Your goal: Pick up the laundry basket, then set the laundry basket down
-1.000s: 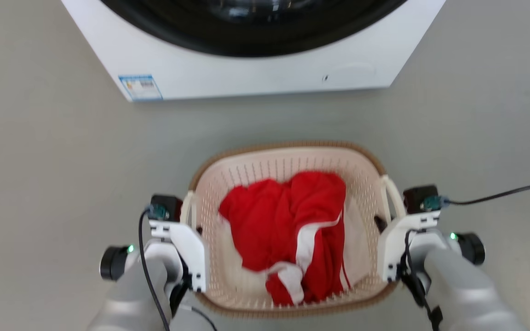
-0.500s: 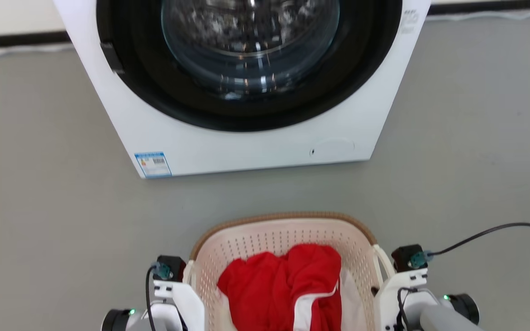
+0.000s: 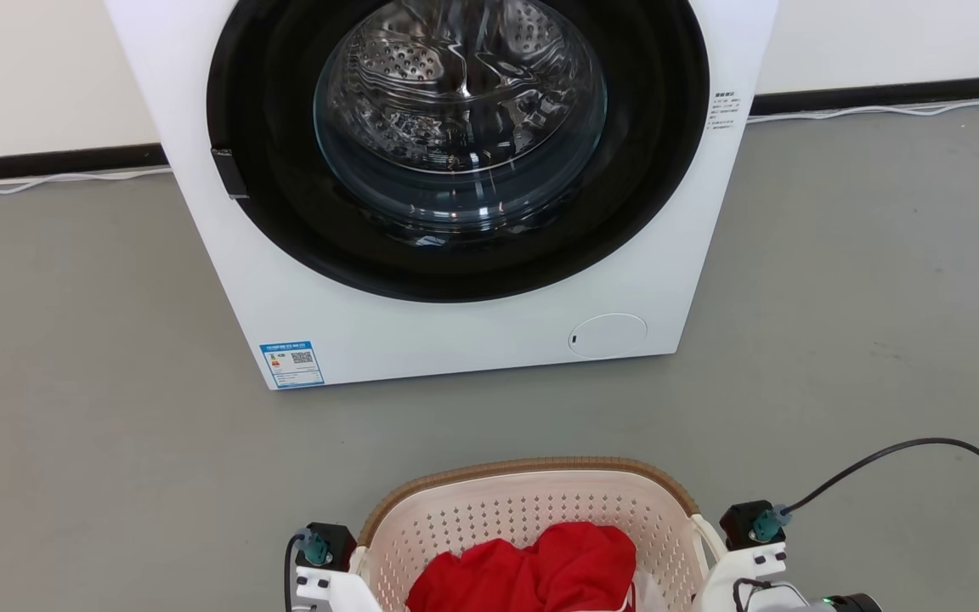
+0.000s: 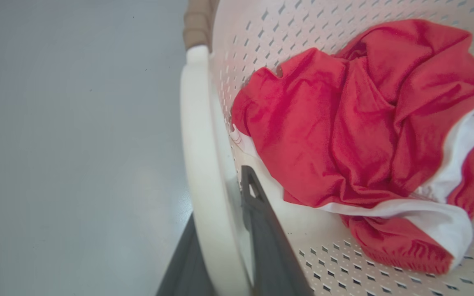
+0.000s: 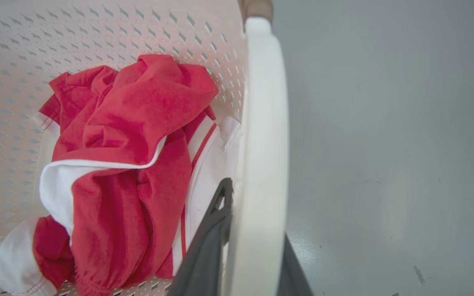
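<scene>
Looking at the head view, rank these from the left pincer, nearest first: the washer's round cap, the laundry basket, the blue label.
1. laundry basket, clamped at its side by the left pincer.
2. blue label, at the lower left of the washer.
3. round cap, at the washer's lower right.

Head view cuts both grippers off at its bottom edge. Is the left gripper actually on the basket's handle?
Observer: Yes. The left wrist view shows the left gripper closed on the left loop handle, one dark finger inside the laundry basket and one outside.
Operator: And the right side?
Observer: The right gripper holds the right loop handle the same way, one finger on each side of it.
Operator: What exactly is the red thing inside?
Observer: A bunched red garment with broad white bands and thin red stripes on the white, lying on the basket's perforated bottom.
</scene>
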Robot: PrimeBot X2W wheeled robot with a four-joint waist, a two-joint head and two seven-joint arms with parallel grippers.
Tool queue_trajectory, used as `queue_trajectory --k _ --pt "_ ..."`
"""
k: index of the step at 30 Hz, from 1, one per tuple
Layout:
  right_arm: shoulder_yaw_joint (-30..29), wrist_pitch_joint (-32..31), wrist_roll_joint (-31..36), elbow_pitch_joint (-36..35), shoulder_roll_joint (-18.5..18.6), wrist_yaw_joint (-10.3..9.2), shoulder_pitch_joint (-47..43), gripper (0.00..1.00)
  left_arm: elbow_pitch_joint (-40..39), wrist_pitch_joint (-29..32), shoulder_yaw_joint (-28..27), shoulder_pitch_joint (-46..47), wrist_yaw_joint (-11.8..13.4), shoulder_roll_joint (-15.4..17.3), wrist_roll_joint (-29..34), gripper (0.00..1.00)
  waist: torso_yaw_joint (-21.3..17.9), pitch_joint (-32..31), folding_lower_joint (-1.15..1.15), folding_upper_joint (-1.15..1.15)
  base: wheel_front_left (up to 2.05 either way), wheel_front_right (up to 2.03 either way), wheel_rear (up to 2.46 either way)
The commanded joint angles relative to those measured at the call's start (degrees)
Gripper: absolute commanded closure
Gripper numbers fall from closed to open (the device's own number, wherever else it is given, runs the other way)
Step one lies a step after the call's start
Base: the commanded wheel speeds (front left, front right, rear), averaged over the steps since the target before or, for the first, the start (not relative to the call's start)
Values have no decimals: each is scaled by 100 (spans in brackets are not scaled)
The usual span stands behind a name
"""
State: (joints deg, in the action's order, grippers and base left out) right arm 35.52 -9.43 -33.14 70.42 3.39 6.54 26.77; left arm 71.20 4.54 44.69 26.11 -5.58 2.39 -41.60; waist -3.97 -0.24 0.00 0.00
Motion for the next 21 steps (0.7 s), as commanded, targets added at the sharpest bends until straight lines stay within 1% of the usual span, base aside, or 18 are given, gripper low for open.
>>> queue_trajectory --k 1,7,21 --pt "185 23 -6 -222 -51 95 96 100 -155 19 -4 67 -101 50 17 100 -12 -10 0 0 0 0 0" --pt "322 -90 -128 -251 -51 95 164 100 -145 60 94 138 -78 49 -81 100 -71 -40 0 0 0 0 0" --pt "509 -127 -355 -229 -51 95 351 100 -115 61 290 252 -55 49 -256 100 -116 -56 0 0 0 0 0"
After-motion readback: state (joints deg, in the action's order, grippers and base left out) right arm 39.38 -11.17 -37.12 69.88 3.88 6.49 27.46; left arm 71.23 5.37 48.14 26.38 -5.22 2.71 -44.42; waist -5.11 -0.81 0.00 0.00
